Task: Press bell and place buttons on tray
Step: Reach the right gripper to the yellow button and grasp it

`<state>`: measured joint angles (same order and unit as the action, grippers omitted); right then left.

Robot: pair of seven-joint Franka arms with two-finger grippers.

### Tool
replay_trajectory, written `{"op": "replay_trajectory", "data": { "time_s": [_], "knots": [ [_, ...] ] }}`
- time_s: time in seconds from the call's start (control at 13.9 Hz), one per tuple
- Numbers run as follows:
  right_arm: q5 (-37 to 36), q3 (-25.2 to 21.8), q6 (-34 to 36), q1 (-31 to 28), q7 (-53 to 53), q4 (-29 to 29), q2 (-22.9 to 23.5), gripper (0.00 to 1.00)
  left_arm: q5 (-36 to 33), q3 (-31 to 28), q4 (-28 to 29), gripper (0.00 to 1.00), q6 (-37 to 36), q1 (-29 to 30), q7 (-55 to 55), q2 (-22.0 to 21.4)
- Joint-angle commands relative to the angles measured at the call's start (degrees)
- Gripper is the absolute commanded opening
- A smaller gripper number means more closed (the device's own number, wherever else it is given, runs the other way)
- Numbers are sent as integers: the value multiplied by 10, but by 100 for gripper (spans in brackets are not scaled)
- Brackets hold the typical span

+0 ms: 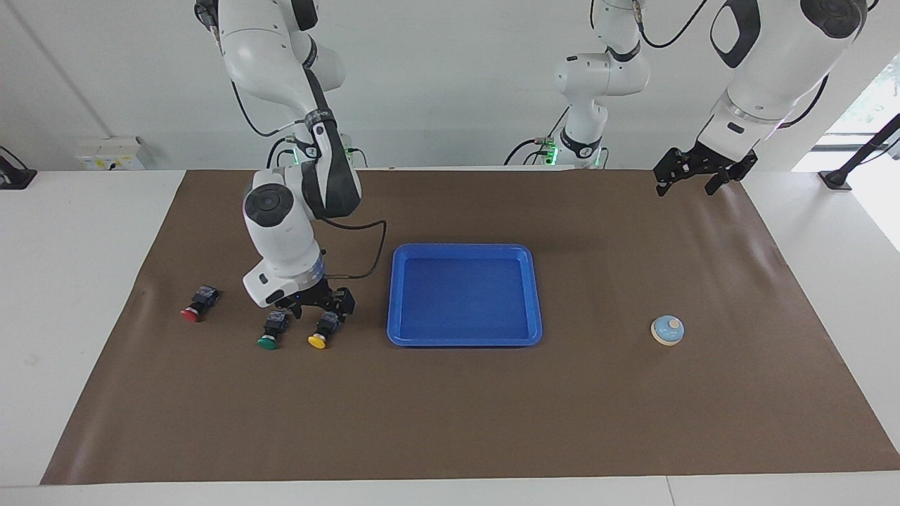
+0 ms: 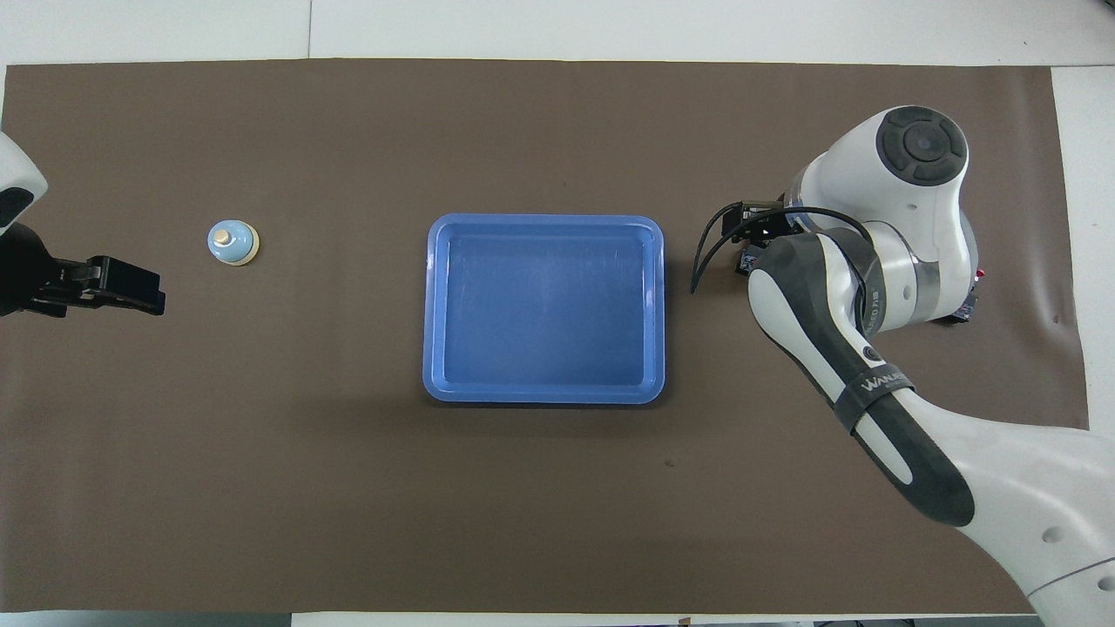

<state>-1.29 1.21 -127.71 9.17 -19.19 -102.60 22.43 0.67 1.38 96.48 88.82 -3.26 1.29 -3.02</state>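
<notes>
bare mat [image 1: 450, 414] around tray [image 1: 536, 295], bell [image 1: 667, 330]

You have the bright blue tray [image 1: 464, 295] lying flat at the middle of the table, its rimmed floor bare. Toward the right arm's end, the three buttons lie on their sides in a loose row, black bodies toward the robots and caps pointing away: the red button [image 1: 196, 306] outermost, the green button [image 1: 271, 332] next, and the yellow button [image 1: 323, 330] nearest the tray. Toward the left arm's end, well apart from the tray, the light-blue bell [image 1: 667, 330] sits upright on its cream base, knob on top.
</notes>
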Motion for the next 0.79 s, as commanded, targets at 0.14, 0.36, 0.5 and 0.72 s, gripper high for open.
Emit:
{"op": "replay_trajectory", "data": {
  "time_s": [0.14,0.36,0.5,0.72],
  "knots": [
    [-3,2,-40,-1,-31,-4,24,100,6,-12,13,100,0,3,0,-16],
    [-3,2,-74,-2,-32,-32,28,100,6,-12,12,100,0,4,0,-16],
    [-3,2,-76,-2,-32,-39,27,100,6,-12,12,100,0,3,1,-16],
    [-3,2,-74,-3,-31,-39,27,53,5,-12,12,100,0,4,1,-16]
  ]
}}
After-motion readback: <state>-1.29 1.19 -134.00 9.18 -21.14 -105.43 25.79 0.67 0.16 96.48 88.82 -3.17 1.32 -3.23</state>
